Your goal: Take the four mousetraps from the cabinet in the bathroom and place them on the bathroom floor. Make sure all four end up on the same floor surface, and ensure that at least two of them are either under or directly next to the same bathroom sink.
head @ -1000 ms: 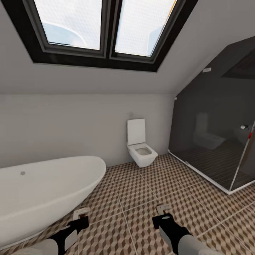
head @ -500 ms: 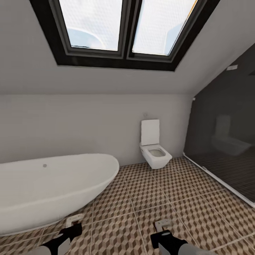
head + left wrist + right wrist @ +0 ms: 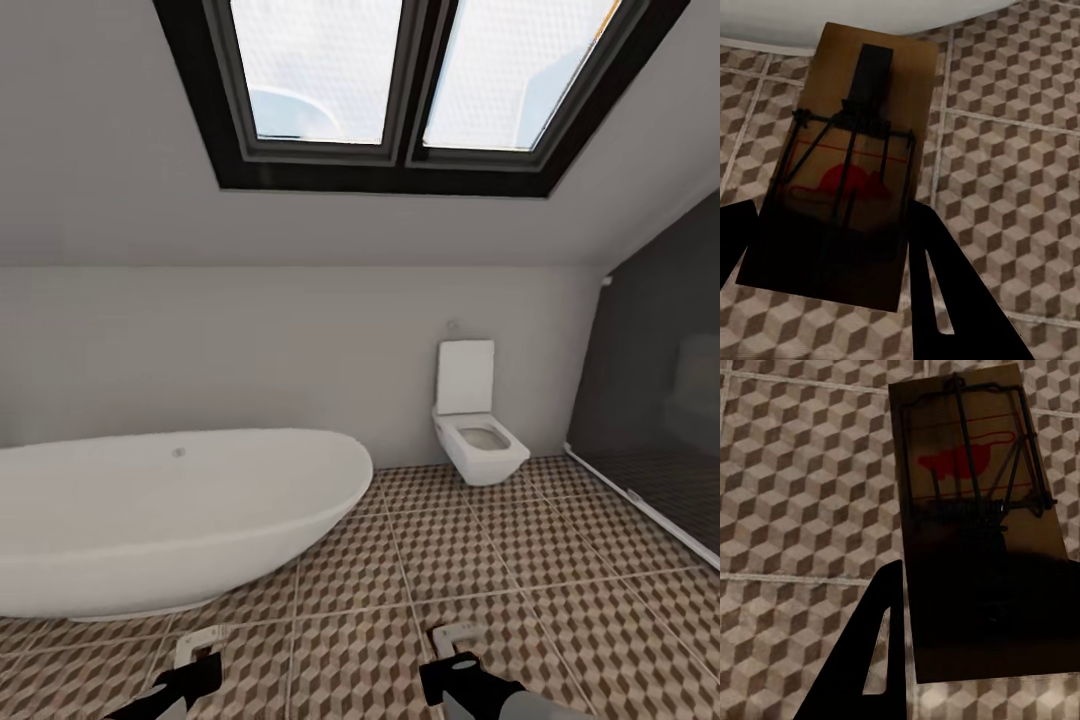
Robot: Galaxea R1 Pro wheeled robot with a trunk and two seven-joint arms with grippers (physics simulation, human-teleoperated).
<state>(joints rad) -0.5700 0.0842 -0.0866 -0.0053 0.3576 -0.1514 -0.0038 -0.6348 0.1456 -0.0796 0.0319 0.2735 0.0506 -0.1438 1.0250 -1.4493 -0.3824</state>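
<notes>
Between our left gripper's (image 3: pixel 832 247) dark fingers (image 3: pixel 945 300) sits a tan mousetrap (image 3: pixel 847 150) with black wire and a red mark, clamped at its near end. Our right gripper (image 3: pixel 967 660) likewise pinches a second mousetrap (image 3: pixel 975 487). Both arms reach low and forward above the cube-patterned floor (image 3: pixel 450 560), near the bathtub (image 3: pixel 150 520).
</notes>
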